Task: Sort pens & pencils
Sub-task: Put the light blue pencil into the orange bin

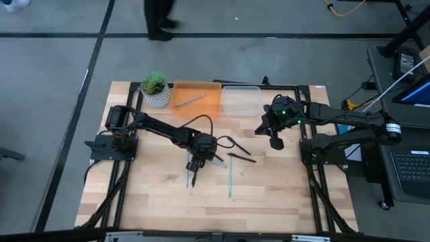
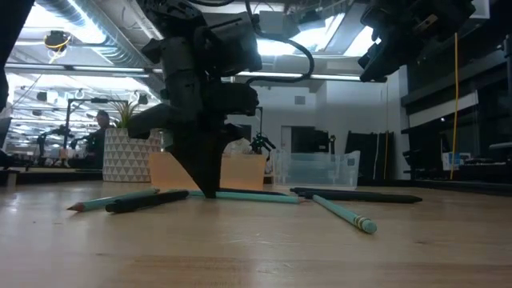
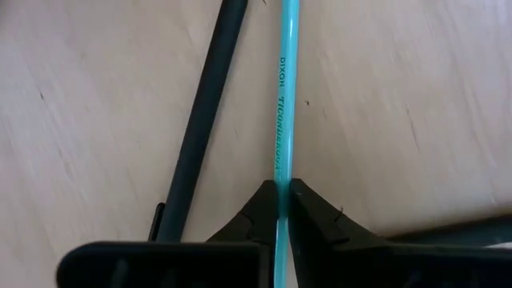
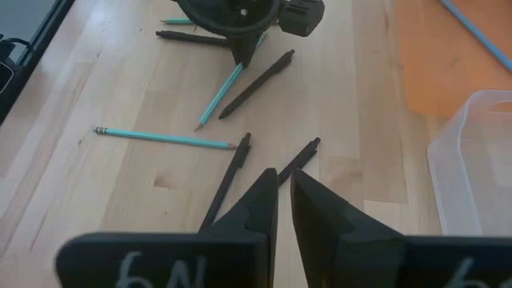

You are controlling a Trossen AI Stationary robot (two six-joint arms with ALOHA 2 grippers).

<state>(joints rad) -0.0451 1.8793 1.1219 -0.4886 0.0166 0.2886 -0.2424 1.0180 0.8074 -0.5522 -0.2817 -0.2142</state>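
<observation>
Left gripper (image 3: 282, 210) down on the light wooden table (image 1: 269, 202), fingers pinched on a thin teal pencil (image 3: 283, 96), black pen (image 3: 202, 120) lying just beside that pencil, right gripper (image 4: 282, 198) raised near the clear plastic bin (image 1: 240, 99), fingers nearly together, seemingly empty, orange tray (image 1: 197, 98) beside that bin holding one grey-blue pencil (image 1: 190, 100).

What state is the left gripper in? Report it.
Shut on a teal pencil. The left wrist view shows the left gripper with its fingers pinched against the pencil's shaft, down at the table.
</observation>
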